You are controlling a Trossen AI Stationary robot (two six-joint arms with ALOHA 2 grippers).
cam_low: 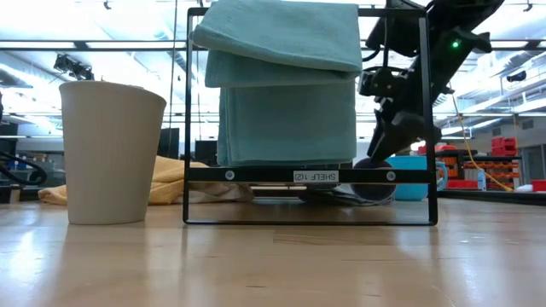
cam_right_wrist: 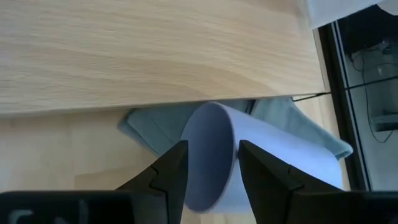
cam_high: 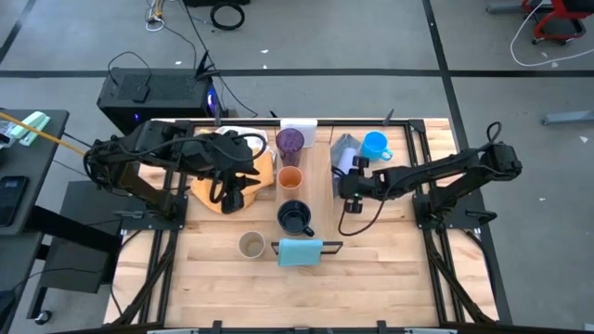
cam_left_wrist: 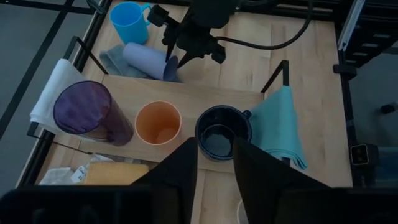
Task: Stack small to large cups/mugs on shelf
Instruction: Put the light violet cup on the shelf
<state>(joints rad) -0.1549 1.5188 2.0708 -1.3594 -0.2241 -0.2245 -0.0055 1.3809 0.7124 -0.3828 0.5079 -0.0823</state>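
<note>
The right wrist view shows the right hand (cam_right_wrist: 210,163) with fingers apart astride the rim of the lavender plastic cup (cam_right_wrist: 214,155), which lies on its side on a grey cloth (cam_right_wrist: 155,127) beside the pale wooden shelf plank (cam_right_wrist: 149,50). The left wrist view shows the left hand (cam_left_wrist: 214,163), fingers parted and empty, above the navy mug (cam_left_wrist: 222,132), orange cup (cam_left_wrist: 158,122) and dark purple tumbler (cam_left_wrist: 87,111) on the shelf. The low view shows a beige cup (cam_low: 111,149) on the slatted wooden table (cam_low: 273,264), with an open workshop behind.

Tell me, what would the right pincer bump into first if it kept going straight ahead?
Most likely the lavender cup, lying on its side on the grey cloth. The right pincer already has a finger on each side of its rim.
</note>
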